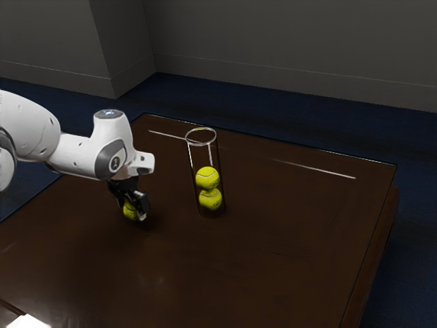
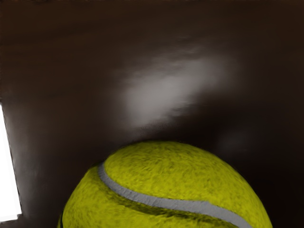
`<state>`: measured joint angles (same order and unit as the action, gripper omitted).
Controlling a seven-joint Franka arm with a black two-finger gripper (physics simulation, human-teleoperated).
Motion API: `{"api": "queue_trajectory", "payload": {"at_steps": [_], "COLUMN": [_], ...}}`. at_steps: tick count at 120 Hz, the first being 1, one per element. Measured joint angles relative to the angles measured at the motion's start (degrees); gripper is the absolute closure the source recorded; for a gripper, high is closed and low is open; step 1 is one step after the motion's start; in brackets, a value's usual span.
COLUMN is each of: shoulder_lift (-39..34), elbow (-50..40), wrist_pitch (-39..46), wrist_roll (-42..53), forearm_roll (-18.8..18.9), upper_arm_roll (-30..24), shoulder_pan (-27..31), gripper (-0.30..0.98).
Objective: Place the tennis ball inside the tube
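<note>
tennis ball (image 2: 166, 183) (yellow) at gripper (image 1: 134, 210)

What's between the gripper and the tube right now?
Only brown tabletop, as the exterior view shows. The gripper has a tennis ball at it; the clear tube stands upright beyond that stretch.

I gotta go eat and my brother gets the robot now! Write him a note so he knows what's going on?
Hand: low over the table, at the loose tennis ball. I can't tell whether it has a grip.
Tube: upright on the table, with an upper ball and a lower ball inside.
Done: the hand is at the loose ball.
Left: make sure of the grip, lift above the tube's rim, line up, let the ball drop in.
</note>
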<state>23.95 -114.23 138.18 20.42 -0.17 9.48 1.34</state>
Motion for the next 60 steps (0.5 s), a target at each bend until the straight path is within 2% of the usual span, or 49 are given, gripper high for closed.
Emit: {"api": "queue_trajectory", "payload": {"at_steps": [28,60], "shoulder_lift": [0.9,1.0], "elbow": [0.8,1.2], "wrist_pitch": [1.1,1.5], "wrist_roll": [0.6,1.1], "forearm_roll": [-0.1,0.1], "upper_arm_roll": [-1.2,-2.1], "shoulder_pan": [0.7,0.6], "gripper": [0.01,0.26]}}
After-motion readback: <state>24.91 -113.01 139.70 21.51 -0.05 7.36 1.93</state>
